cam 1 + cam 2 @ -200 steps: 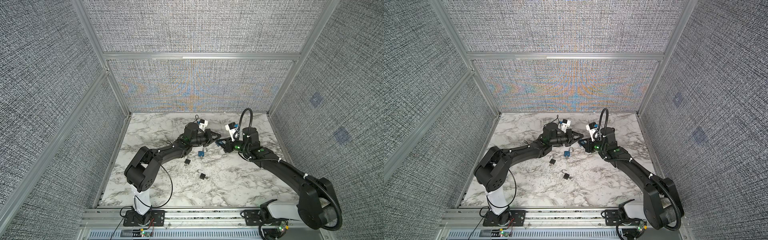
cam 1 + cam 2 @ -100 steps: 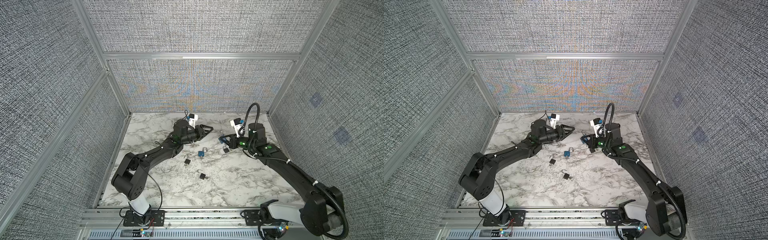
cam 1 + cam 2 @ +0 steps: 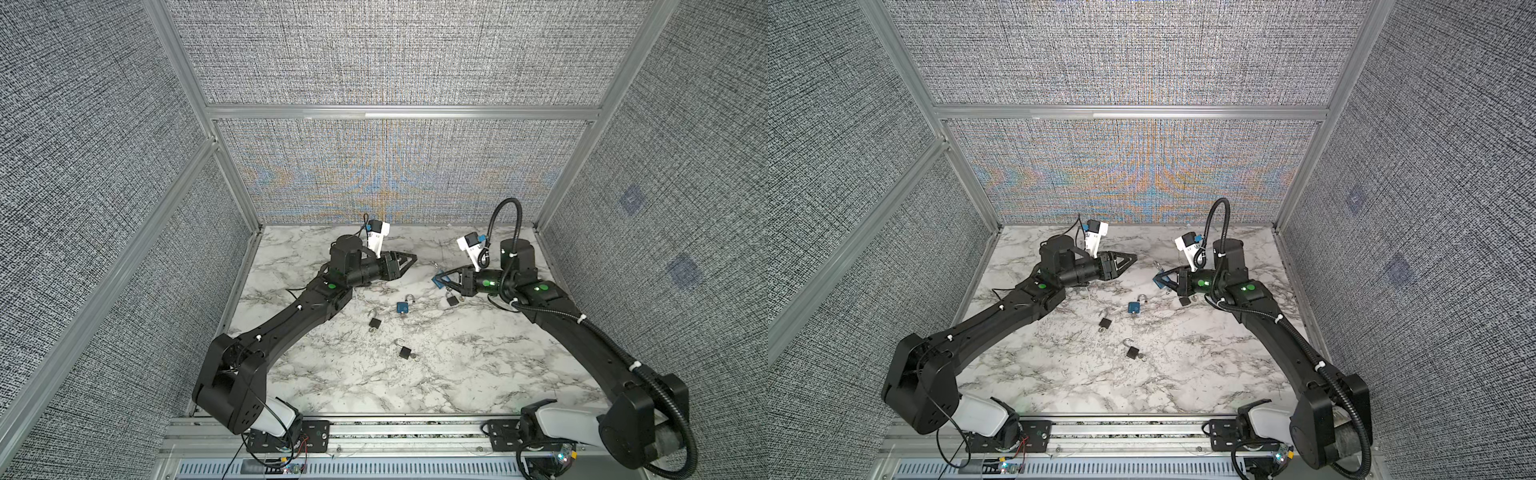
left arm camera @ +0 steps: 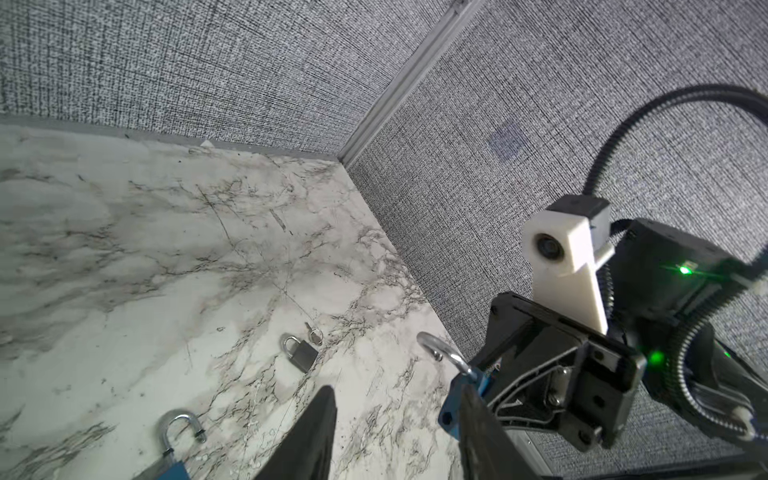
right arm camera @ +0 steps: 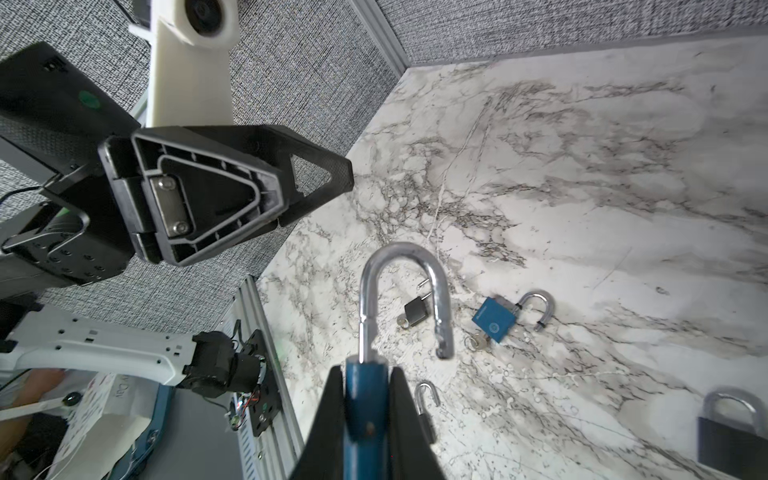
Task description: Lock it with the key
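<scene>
In both top views the blue padlock (image 3: 435, 285) is clamped by the right gripper (image 3: 440, 277), apart from the left gripper (image 3: 411, 258). In the left wrist view the left fingers (image 4: 318, 430) are seen spread, empty (its key cannot be made out). In the right wrist view the shackle (image 5: 401, 266) is seen open.

The right tool (image 5: 365, 372) covers much of the held padlock (image 5: 365, 392); the left wrist view's edge cuts off a second blue padlock (image 4: 172, 471).
</scene>
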`<action>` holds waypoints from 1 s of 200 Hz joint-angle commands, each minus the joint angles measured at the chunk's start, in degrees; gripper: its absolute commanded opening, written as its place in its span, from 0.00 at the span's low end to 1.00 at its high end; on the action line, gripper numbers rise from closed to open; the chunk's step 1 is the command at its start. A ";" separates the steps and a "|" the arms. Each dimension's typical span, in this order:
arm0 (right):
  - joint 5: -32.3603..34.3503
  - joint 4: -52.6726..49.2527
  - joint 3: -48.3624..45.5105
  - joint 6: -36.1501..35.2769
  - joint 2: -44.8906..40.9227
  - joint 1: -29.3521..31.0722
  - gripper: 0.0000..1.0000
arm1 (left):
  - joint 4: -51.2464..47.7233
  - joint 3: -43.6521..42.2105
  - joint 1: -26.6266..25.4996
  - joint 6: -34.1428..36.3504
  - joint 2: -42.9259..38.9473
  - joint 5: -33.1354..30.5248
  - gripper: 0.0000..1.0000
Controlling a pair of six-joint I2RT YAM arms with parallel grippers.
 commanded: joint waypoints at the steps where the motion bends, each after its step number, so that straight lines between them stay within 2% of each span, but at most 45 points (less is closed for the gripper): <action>1: -6.31 1.96 0.11 1.53 0.54 -0.01 0.00 | 0.85 0.34 0.03 4.57 -0.30 4.88 0.50; 93: -12.51 1.91 -1.79 1.85 -1.98 0.07 0.00 | 5.56 6.38 0.03 5.66 4.17 11.28 0.50; 129: -15.29 4.32 -2.87 4.07 -2.34 0.24 0.00 | 5.87 7.70 -0.06 4.31 6.01 16.18 0.50; 200: -16.36 5.47 -2.24 6.10 -1.34 0.57 0.00 | 4.59 7.60 -0.58 3.68 8.60 23.16 0.50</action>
